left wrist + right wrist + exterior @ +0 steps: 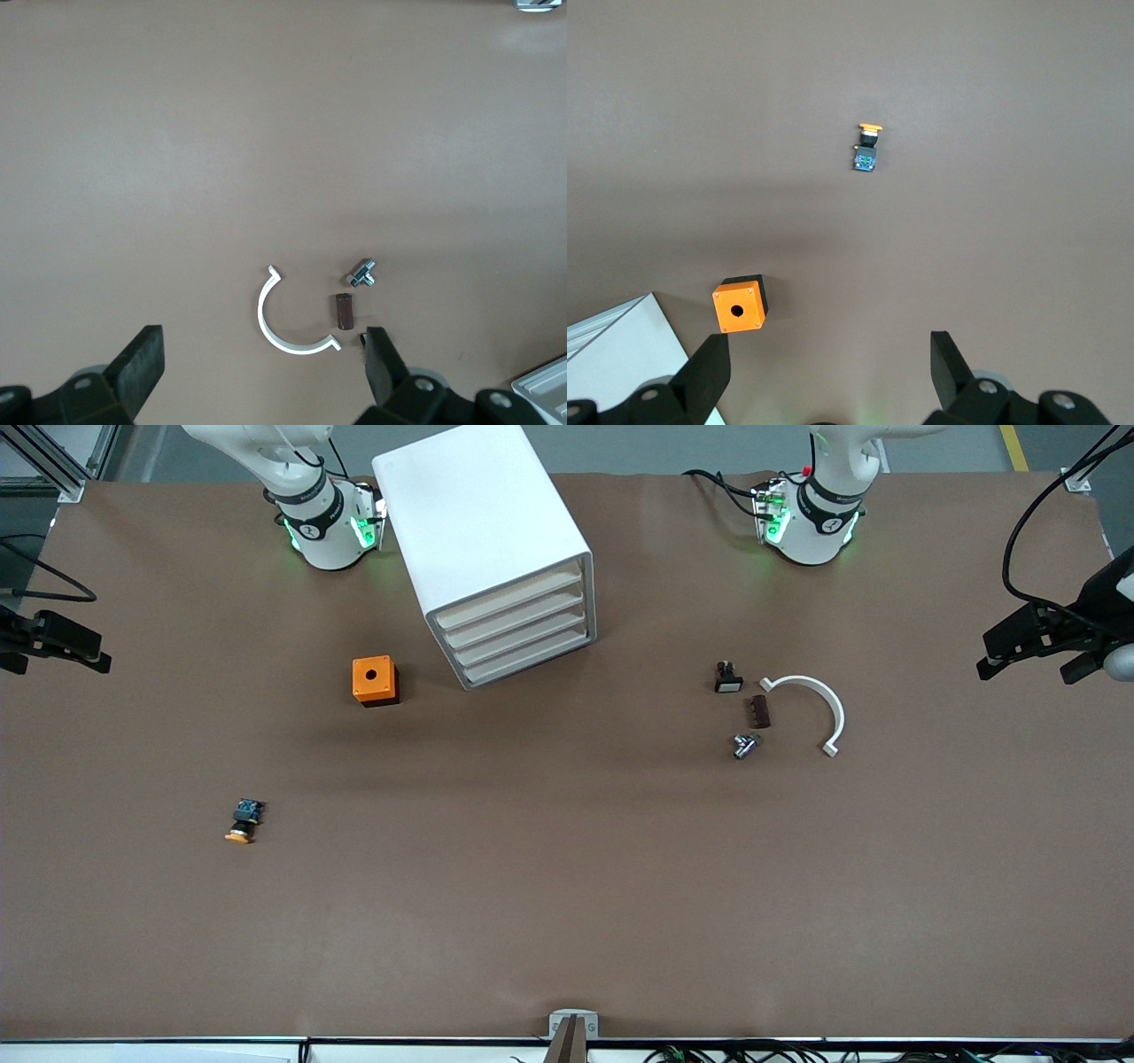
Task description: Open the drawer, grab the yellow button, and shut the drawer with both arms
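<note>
The white cabinet (483, 522) stands between the two arm bases. Its top drawer (507, 599) is closed, flush with the three below. The button (244, 821), with an orange cap and a blue rear block, lies on the bare table toward the right arm's end, nearer to the front camera than the orange cube. It also shows in the right wrist view (867, 149). My right gripper (96, 652) is open and empty, up over the right arm's end of the table. My left gripper (1028, 666) is open and empty, up over the left arm's end.
An orange cube with a hole (375, 680) sits beside the cabinet. Toward the left arm's end lie a white C-shaped piece (824, 707), a brown block (758, 711), a small black-and-white part (727, 677) and a metal fitting (744, 746). The table top (567, 886) is brown.
</note>
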You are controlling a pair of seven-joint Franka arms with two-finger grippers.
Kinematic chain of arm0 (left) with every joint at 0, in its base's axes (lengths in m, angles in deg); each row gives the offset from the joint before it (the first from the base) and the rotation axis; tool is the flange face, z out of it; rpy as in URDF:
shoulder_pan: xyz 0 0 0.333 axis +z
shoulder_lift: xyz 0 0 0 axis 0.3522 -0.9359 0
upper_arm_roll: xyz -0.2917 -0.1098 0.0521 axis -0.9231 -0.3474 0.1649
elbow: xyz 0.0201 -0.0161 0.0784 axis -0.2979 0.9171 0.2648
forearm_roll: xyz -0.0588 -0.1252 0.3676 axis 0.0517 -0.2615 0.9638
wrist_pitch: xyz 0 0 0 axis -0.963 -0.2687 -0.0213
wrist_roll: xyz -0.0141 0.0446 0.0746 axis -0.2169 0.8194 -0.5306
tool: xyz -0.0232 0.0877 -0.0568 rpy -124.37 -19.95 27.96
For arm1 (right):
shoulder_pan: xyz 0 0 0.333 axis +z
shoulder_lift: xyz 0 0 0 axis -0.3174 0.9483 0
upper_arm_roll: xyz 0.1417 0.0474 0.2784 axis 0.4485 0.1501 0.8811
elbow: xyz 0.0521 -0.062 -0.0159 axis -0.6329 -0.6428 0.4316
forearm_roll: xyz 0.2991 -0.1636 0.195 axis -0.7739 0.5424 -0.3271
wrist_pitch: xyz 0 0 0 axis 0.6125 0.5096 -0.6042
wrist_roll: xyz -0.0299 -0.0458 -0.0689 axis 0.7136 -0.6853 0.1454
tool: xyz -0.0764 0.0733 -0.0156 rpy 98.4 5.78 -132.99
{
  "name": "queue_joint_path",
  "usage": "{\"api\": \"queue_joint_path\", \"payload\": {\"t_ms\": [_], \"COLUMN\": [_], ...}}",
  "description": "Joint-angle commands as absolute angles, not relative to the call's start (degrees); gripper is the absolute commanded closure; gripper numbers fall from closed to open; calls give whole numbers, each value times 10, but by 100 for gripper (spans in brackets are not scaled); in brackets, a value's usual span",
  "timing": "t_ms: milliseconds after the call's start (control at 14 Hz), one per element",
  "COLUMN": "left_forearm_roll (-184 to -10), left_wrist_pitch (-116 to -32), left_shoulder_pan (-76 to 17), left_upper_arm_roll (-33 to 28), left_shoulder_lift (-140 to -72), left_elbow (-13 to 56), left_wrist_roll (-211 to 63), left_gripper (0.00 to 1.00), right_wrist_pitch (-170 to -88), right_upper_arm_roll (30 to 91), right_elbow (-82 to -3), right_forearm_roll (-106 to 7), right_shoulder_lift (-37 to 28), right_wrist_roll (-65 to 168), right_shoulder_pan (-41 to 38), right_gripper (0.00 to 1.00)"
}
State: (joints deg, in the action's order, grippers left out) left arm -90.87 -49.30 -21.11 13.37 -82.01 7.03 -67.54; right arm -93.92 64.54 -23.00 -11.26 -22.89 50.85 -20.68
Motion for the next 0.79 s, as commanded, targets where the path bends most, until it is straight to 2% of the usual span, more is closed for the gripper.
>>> {"api": "queue_joint_path", "payload": {"t_ms": [0,571,714], "left_forearm_roll": [-898,-898,-898], "left_wrist_pitch": [-480,-480,-480], "left_shoulder_pan": [-209,-209,-209], "left_upper_arm_roll": [128,128,128], "left_shoulder_lift": [-824,-824,-824], "left_elbow": [56,56,56], "left_wrist_roll": [-682,-682,-682], "left_gripper": [1,0,0], "right_wrist_pitch": [-927,-920,-919], "right_upper_arm_roll": [644,641,640], "right_elbow": [-239,-240,-266], "right_forearm_roll": [-116,-132,-133], "right_shoulder_lift": [-238,-244,-261], "right_wrist_roll": [501,501,500], "right_shoulder_pan": [-203,-206,-208], "right_gripper": [0,0,0]}}
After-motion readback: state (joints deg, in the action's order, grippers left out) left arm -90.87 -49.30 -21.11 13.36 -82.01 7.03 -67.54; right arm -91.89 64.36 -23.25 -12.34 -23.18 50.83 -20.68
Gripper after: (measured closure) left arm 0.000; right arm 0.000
